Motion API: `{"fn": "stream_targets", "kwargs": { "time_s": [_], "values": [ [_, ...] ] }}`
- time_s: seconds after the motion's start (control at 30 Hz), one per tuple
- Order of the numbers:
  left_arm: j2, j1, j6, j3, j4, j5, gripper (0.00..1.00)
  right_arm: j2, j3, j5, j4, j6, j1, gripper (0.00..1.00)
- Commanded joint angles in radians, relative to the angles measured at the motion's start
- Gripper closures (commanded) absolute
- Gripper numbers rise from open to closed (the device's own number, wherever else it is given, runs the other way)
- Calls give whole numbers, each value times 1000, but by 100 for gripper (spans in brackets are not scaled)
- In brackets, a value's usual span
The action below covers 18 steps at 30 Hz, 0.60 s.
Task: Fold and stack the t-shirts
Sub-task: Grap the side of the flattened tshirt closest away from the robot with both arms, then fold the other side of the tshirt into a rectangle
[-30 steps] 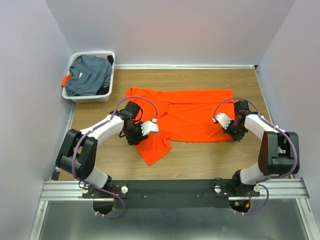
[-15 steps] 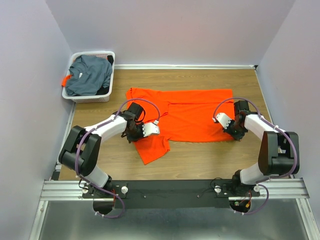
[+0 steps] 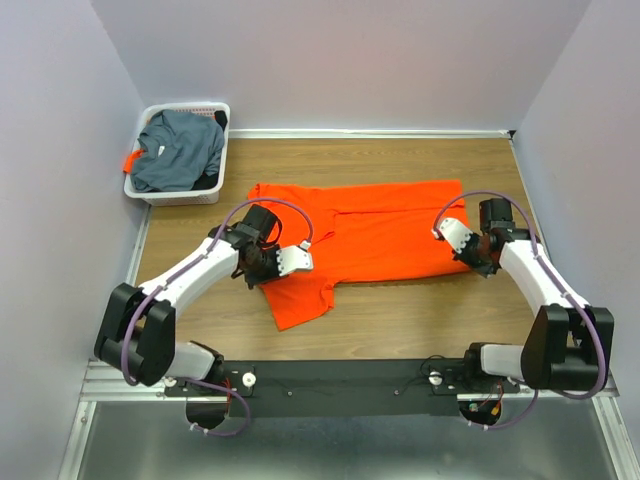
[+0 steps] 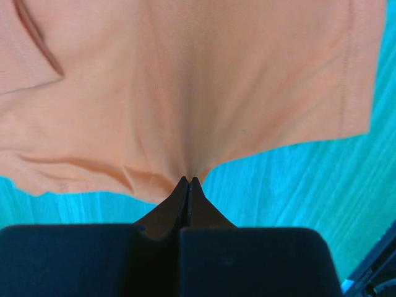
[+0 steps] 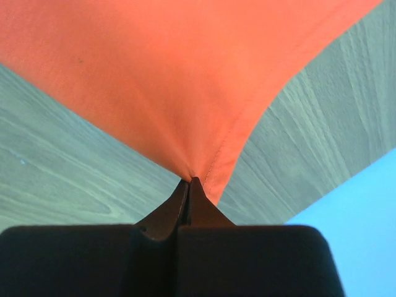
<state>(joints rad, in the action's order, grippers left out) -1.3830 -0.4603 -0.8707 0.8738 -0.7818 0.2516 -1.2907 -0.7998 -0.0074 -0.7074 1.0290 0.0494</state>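
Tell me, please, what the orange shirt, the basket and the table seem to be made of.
The orange shirt: soft matte cloth, likely knit; it puckers into fine folds and shows a stitched hem. Basket: white, smooth, probably plastic. Table: wood grain; solid wood or laminate, unclear.

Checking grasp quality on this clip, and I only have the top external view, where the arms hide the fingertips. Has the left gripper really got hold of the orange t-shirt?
Observer: Yes. In the left wrist view the left gripper is shut on the edge of the orange t-shirt, with creases fanning out from the pinch.
Operator: And the right one?
Observer: The right gripper is shut on a hemmed corner of the shirt; the stitch line runs right into the pinch.
Operator: Is any other cloth caught there?
Observer: No. The cloth draws to a single point, with bare table on either side.
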Motion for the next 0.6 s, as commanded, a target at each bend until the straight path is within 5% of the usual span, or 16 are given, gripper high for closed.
{"fn": "stream_targets", "kwargs": {
  "time_s": [0.0, 0.57],
  "values": [
    [44, 14, -2, 17, -79, 23, 100, 27, -36, 24, -61, 31, 26, 99],
    [-240, 129, -31, 366, -80, 38, 100, -292, -357, -13, -66, 26, 41, 100]
  ]
}}
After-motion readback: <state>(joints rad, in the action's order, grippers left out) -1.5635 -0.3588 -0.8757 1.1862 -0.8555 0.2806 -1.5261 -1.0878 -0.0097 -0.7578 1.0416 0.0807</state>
